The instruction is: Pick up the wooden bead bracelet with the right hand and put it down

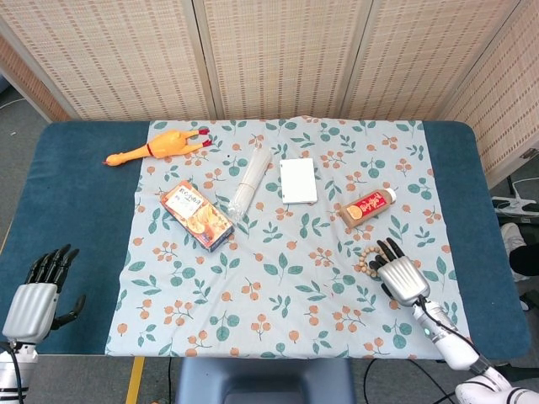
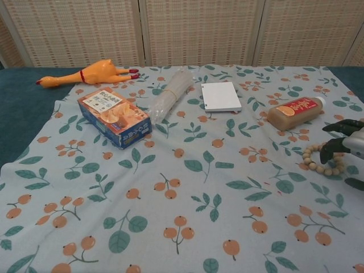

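Lower right of the head view: right hand [image 1: 402, 279] over the near side of the wooden bead bracelet [image 1: 367, 260], fingers [image 1: 389, 250] apart and reaching across the ring, holding nothing as far as can be seen.
Right edge of the chest view: same hand [image 2: 348, 143] above the bracelet [image 2: 318, 162], dark fingertips over its far beads; contact cannot be told.
Bracelet: flat on the floral cloth [image 1: 286, 278] covering the bench, just below the brown bottle [image 1: 368, 207].
Left hand [image 1: 34, 299]: lower left corner, fingers apart, idle, off the cloth.
Risk, slip: round beads likely to roll out from under closing fingers, pushing the ring aside.
Risk, cloth: thin loop lying flat, so fingers may pinch and drag fabric.
Risk, bottle: close by; too wide a reach could nudge it.
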`<action>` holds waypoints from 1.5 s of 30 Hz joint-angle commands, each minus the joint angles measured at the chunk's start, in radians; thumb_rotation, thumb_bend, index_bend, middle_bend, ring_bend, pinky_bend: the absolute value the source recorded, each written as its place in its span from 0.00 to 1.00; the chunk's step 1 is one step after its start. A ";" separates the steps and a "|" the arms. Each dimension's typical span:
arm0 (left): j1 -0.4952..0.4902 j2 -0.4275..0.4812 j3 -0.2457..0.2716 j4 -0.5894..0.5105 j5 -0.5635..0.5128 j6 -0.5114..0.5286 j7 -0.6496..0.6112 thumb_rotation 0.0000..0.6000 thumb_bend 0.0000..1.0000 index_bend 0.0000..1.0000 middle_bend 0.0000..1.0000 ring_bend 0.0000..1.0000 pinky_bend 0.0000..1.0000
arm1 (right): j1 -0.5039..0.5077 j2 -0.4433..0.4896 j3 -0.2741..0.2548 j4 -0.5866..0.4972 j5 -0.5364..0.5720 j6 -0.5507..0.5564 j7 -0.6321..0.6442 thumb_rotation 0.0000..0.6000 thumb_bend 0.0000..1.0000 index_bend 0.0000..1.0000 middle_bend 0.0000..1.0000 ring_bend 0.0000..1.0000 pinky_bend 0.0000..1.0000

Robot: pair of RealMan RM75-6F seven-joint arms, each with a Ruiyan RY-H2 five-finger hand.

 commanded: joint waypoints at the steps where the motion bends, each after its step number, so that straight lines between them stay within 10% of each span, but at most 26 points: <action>1: 0.001 0.001 -0.002 -0.001 0.000 -0.004 0.002 1.00 0.42 0.00 0.00 0.00 0.09 | 0.009 -0.014 -0.005 0.018 0.006 -0.011 -0.005 1.00 0.31 0.36 0.32 0.01 0.00; 13: 0.002 0.008 -0.006 -0.009 -0.001 -0.034 0.014 1.00 0.42 0.00 0.00 0.00 0.09 | 0.013 -0.084 -0.007 0.100 0.033 0.006 -0.014 1.00 0.32 0.66 0.49 0.22 0.00; 21: 0.005 0.009 -0.013 -0.010 -0.012 -0.040 0.022 1.00 0.43 0.00 0.00 0.00 0.09 | 0.008 -0.089 -0.001 0.099 0.044 0.027 0.025 1.00 0.52 0.77 0.56 0.32 0.05; 34: 0.011 0.006 -0.018 -0.013 -0.003 -0.040 0.030 1.00 0.44 0.00 0.00 0.00 0.09 | 0.012 0.051 0.136 -0.227 0.263 -0.085 0.613 1.00 0.71 0.80 0.61 0.38 0.13; 45: 0.012 0.001 -0.023 -0.009 -0.010 -0.052 0.041 1.00 0.44 0.00 0.00 0.00 0.09 | 0.007 0.263 0.512 -0.499 0.716 -0.727 1.546 1.00 0.71 0.80 0.62 0.38 0.14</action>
